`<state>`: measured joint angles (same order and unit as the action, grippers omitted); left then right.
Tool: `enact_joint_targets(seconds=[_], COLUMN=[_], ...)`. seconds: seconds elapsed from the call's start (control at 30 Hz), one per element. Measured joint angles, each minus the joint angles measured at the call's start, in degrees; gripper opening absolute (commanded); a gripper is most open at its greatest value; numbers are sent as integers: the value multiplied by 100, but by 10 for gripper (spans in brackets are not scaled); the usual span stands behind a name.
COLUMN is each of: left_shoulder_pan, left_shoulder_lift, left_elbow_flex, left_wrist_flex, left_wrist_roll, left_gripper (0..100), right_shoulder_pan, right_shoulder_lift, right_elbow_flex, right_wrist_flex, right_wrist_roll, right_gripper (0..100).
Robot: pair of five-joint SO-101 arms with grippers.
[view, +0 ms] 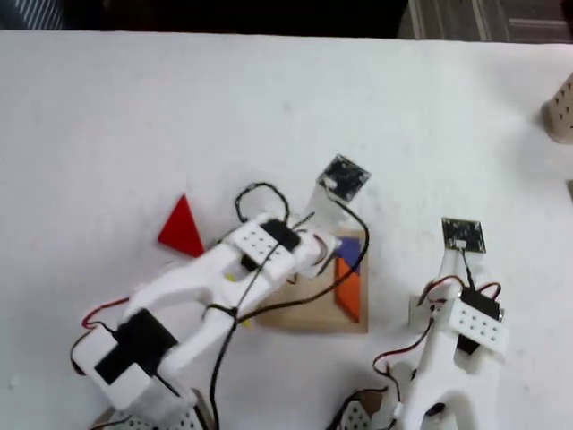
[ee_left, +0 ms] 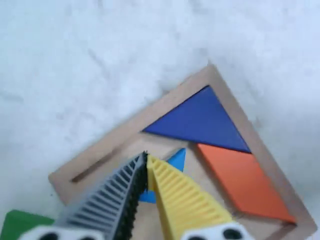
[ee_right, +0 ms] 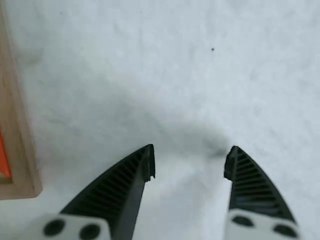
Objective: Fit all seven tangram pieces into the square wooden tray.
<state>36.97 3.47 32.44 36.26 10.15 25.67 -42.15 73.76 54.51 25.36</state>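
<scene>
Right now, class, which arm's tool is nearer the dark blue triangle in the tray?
Left. The left tool is over the tray, close to the dark blue triangle; the right tool is over the table, outside the tray's edge.

This is looking like a small robotics lab: left arm (view: 197,287) and right arm (view: 457,349) sitting, wires (view: 260,193) dangling, on a white-covered tabletop (view: 134,116).

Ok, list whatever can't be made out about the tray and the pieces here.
1. High view: the left arm lies across the wooden tray, hiding much of it and any pieces underneath.
2. Left wrist view: the left gripper, fingers together, covers most of the light blue piece, so its outline is unclear.
3. Left wrist view: the green piece is cut off by the picture's edge.
4. Right wrist view: the edge cuts the tray down to one corner.
</scene>
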Motion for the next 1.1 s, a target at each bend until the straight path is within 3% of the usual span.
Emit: enact_joint_targets(seconds=[0.2,0.4,0.77,1.1], left_shoulder_pan=[35,237,457,352], left_shoulder_lift=[88,765,809,-422], left_elbow_flex=[0,-176,-369,-70], left_wrist_flex=[-185,-202,369,905], left_wrist_roll=[492,527,527,527], left_gripper=[22,22,22,22], right_shoulder_pan=[0,0,0,0], right_shoulder_lift=[0,0,0,0], right_elbow_flex=[18,18,18,18], right_wrist_flex=[0,0,0,0], right_wrist_roll=[0,0,0,0], right_gripper=[226,226,226,226])
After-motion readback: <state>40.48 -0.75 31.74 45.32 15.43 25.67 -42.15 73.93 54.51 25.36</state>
